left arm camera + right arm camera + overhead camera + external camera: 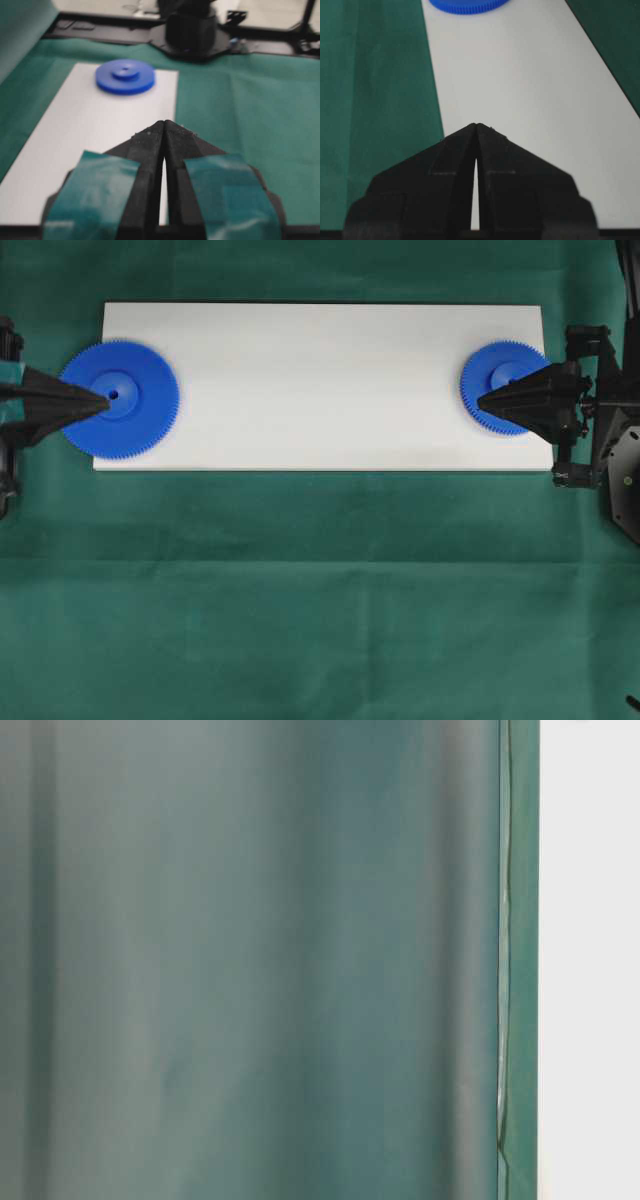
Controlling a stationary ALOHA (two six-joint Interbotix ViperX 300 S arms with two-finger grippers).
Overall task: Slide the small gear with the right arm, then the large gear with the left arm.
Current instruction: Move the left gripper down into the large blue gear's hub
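Overhead, a white board (320, 390) lay on the green cloth (320, 590). At its left end sat the large gear (130, 425), with the left gripper (105, 397) pinched closed, its tip over the hub. At the right end sat the small gear (490, 370), the right gripper (482, 400) likewise closed, its tip over that gear's near-left part.
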